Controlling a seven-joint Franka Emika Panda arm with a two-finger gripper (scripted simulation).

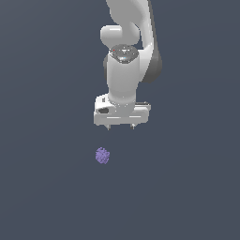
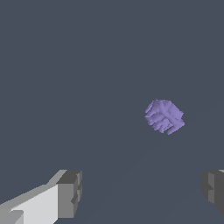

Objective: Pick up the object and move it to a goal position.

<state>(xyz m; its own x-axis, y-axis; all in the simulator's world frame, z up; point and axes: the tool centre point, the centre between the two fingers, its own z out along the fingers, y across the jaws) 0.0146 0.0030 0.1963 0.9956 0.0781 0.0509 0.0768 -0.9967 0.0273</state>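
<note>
The exterior view faces the arm (image 1: 124, 61) from afar; the wrist view looks closely down past the end effector (image 2: 140, 197).

We see the arm (image 1: 124, 56) coming down from the top centre of the exterior view, with the gripper (image 1: 121, 126) at its lower end just above the middle of the frame. The object (image 1: 102, 155) lies apart from the gripper, below it in the frame and a little toward the exterior view's left, with a clear gap between the two. In the wrist view we find the object (image 2: 164, 116) beyond the two fingertips (image 2: 70, 192), which stand wide apart with nothing between them, and it touches neither.
</note>
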